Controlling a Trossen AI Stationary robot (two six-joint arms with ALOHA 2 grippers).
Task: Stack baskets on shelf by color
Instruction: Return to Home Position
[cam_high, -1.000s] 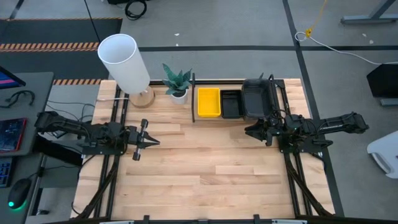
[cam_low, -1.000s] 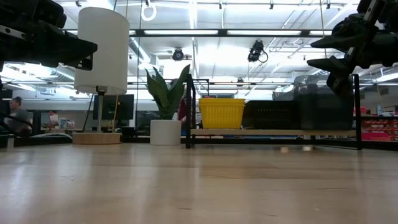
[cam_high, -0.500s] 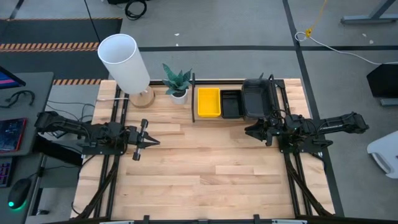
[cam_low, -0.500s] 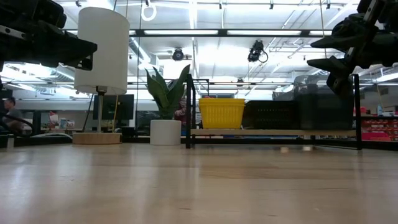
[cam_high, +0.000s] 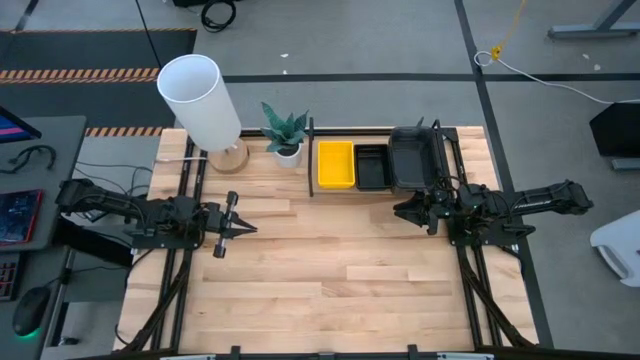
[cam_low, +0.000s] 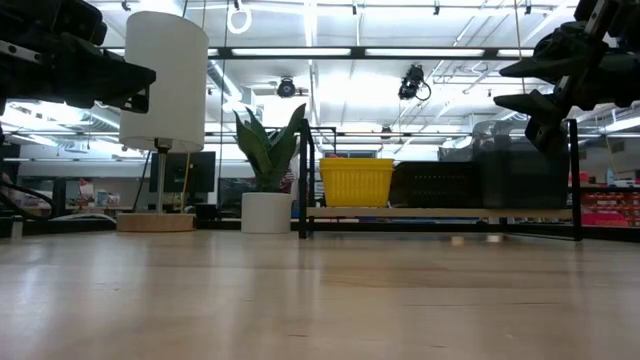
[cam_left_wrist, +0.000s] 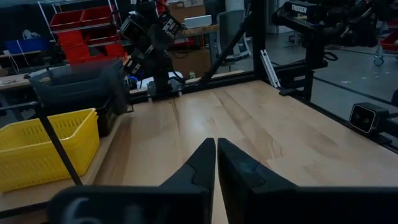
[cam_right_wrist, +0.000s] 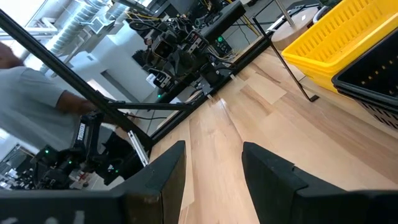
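Fingers (cam_left_wrist: 198, 167) of the left gripper (cam_high: 243, 228) are pressed together w/ nothing btwn them. It hangs over the left side of the table (cam_high: 330, 280), well apart from the shelf (cam_high: 311, 160), pointing twd the right arm. Right gripper (cam_high: 404, 211) has its fingers (cam_right_wrist: 163, 173) spread, holding nothing, and hangs just in front of the shelf's right end. All baskets sit on the shelf at the table's far edge, in a row by colour: yellow baskets (cam_high: 335, 165) at left, black mesh baskets (cam_high: 372, 168) in the middle, grey baskets (cam_high: 411, 160) at right, side by side and close. No. per stack: can't tell. White lamp (cam_high: 200, 95) & potted plant (cam_high: 285, 132) stand left of the shelf.
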